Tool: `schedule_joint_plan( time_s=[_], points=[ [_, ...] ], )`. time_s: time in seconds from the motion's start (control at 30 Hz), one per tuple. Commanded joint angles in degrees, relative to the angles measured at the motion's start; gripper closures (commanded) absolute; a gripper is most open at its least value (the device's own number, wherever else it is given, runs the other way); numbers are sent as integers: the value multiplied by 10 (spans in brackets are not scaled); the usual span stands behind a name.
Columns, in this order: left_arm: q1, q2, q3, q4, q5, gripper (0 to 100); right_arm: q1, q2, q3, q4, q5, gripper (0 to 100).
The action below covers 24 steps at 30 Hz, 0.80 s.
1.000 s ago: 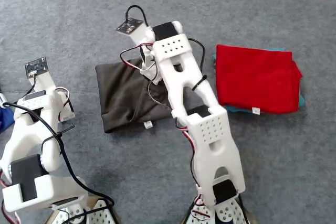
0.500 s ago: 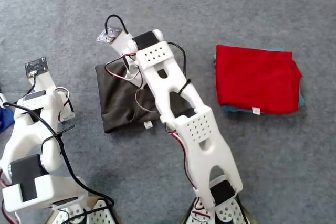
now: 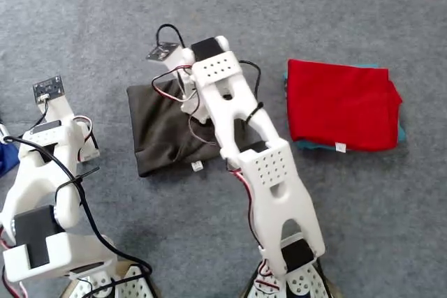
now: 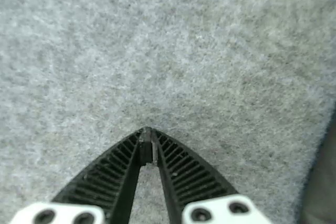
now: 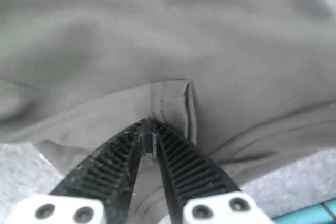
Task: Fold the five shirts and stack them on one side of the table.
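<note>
My right pincer (image 5: 152, 132): tips closed over the dark shirt (image 3: 164, 134); cloth caught or not, I cannot tell. Step, I judge: stacking it on the red shirt (image 3: 339, 102); next needs a firm edge grip.

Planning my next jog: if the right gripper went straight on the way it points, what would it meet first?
The dark shirt: the right gripper aims at its folded hem, close ahead; whether they touch is unclear.
</note>
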Motion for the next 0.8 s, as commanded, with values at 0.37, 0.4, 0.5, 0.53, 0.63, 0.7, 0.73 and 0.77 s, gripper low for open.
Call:
schedule_joint_plan(
  time_s=[0.37,0.4,0.5,0.53,0.63,0.7,0.73,0.77],
  points=[
    [9,-16,-24,-8,2,971,0,-173,72,-103,54,984],
    [9,-16,-24,-8,2,971,-9,-163,61,-122,54,984],
    [9,-16,-24,-8,2,971,-33,-125,46,-154,53,984],
    [9,-16,-24,-8,2,971,-38,-111,44,-156,53,984],
    [9,-16,-24,-8,2,971,-40,-77,43,-142,53,984],
    [9,-16,-24,-8,2,971,-30,-64,44,-113,53,984],
    [9,-16,-24,-8,2,971,-25,-59,44,-95,53,984],
    [9,-16,-24,-8,2,971,-20,-58,44,-77,53,984]
  ],
)
